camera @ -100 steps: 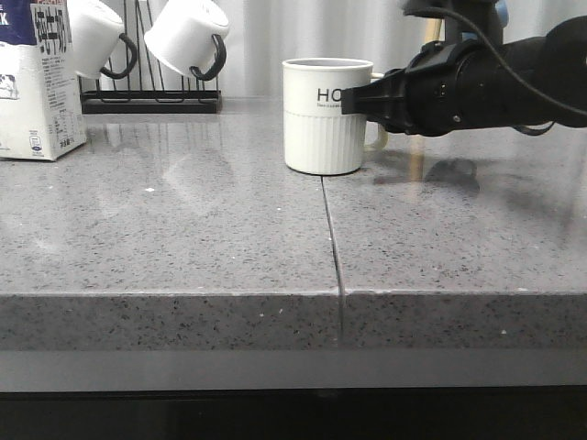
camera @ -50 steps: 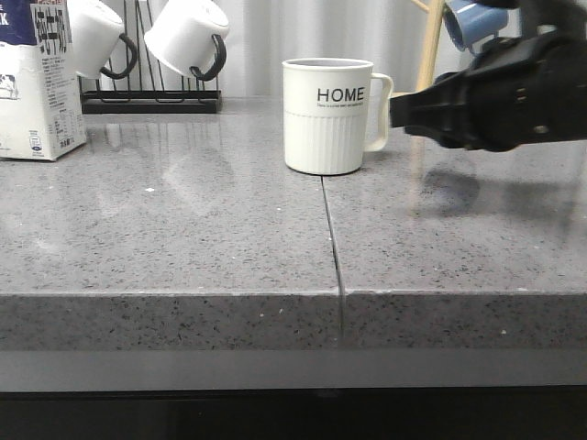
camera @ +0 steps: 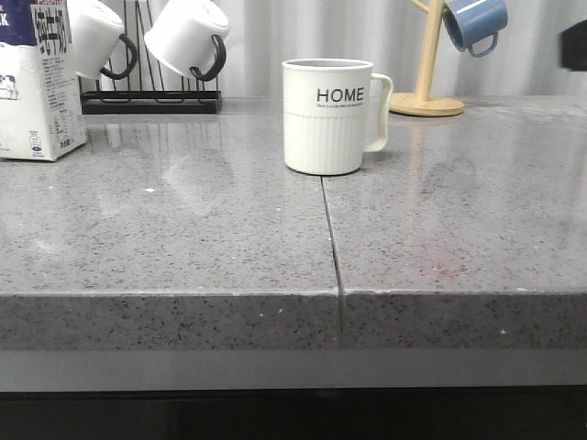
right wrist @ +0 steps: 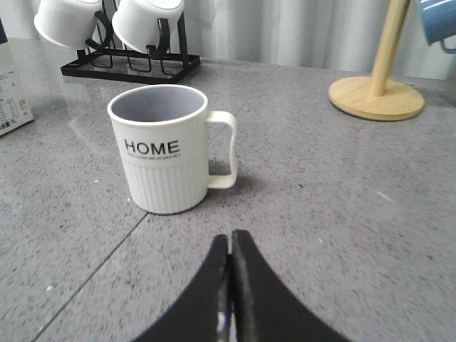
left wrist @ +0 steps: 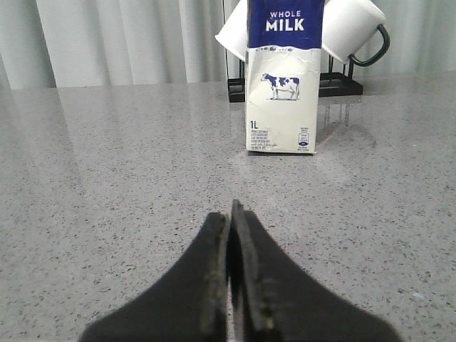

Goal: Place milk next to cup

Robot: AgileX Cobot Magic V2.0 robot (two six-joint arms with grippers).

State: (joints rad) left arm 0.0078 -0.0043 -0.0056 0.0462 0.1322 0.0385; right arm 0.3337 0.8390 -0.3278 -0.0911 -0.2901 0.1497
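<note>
Opening stage of the placement: the milk (camera: 37,78) has not yet been grasped. It stands upright on the bench (camera: 183,238), well apart from the cup (camera: 328,115) on the side away from the cup's handle, just beside the black wire rack (camera: 151,99) holding plain white mugs. The left gripper (left wrist: 229,214) faces the milk from a distance, its fingers pressed together and holding nothing. The right gripper (right wrist: 229,246) is likewise pressed together and empty, pointing at the cup from near its handle side. The next move, as judged here, calls for the left gripper to spread, advance to the carton and close across its flat sides, then carry it to a spot just beside the cup.

The milk is a tall rectangular paperboard carton, white below and dark blue above, slightly creased. The cup is a cream-white cylinder, ribbed on its lower half, lettered "HOME". The bench is polished grey speckled stone with a seam running from the cup toward the front edge.
</note>
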